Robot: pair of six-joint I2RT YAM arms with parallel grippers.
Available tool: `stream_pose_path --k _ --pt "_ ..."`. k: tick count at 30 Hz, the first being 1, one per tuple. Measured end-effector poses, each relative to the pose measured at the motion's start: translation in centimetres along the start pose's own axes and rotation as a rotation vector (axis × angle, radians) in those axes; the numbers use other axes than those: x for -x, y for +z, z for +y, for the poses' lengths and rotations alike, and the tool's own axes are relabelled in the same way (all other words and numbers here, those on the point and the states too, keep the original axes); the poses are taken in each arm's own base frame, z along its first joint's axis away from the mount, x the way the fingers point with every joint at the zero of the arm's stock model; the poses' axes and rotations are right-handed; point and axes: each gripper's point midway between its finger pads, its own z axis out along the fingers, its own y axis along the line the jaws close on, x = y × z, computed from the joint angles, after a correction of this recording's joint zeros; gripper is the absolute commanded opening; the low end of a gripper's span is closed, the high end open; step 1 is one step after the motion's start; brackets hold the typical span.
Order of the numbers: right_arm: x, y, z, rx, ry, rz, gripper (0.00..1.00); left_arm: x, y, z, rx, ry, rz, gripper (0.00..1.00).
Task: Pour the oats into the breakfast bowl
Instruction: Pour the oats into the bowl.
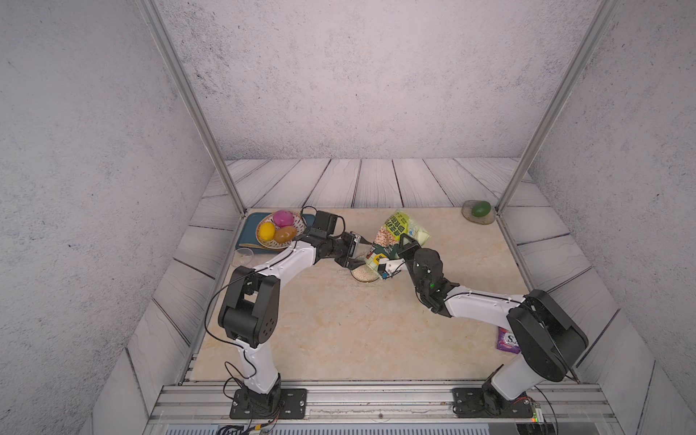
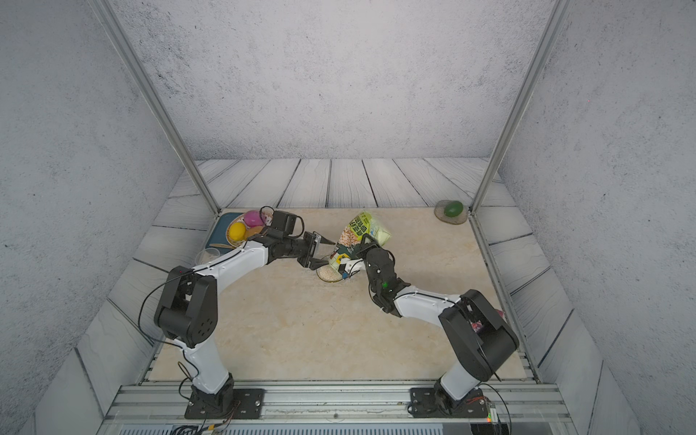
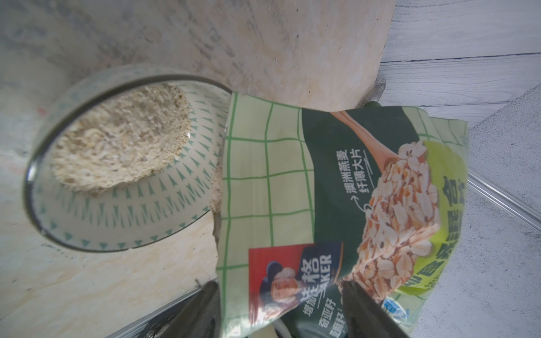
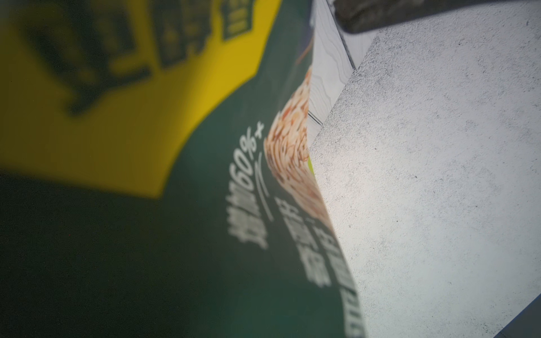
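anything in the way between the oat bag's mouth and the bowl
Nothing visible. The oat bag, held tilted by the right gripper, has its mouth right at the rim of the breakfast bowl, and oats already lie in the bowl. The left gripper stands open beside the bag, not under its mouth.

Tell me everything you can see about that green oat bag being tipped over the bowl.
The oat bag is glossy plastic, pale green with a grid, a dark green panel, a red brand badge and an oat-flake picture. It hangs tilted, open mouth down at the breakfast bowl rim, flakes showing at the opening. The right gripper pinches its lower part; the left gripper stands open beside the mouth, contact unclear. The bowl holds oats.
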Motion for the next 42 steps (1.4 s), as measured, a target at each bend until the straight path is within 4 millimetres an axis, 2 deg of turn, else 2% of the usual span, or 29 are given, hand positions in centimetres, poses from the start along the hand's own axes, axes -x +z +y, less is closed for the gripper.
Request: stream_pose_path --k 9,14,17,25,30,35,42 --pt "-0.2 0.0 -0.1 -0.004 0.003 0.008 0.0 0.3 0.4 -0.8 0.005 0.005 0.008 0.6" --pt "0.7 -0.3 -0.5 -0.011 -0.002 -0.008 0.0 0.0 0.3 -1.4 -0.006 0.018 0.017 0.46" --pt "1.1 -0.5 -0.7 -0.016 -0.006 -0.016 0.0 -0.2 0.4 -1.4 -0.005 0.023 0.025 0.4" --pt "1.2 -0.5 -0.7 -0.016 -0.01 -0.019 0.0 -0.4 1.0 0.2 0.017 0.014 0.041 0.13" --pt "1.6 -0.4 -0.4 -0.01 -0.015 -0.025 0.0 -0.6 1.1 0.0 0.012 0.035 0.045 0.0" --pt "1.6 -0.4 -0.4 -0.01 -0.015 -0.024 0.0 -0.6 1.2 0.3 0.01 0.052 0.053 0.0" --pt "1.7 -0.4 -0.3 -0.007 -0.027 -0.027 0.0 -0.5 1.6 2.0 0.022 0.06 0.064 0.0"
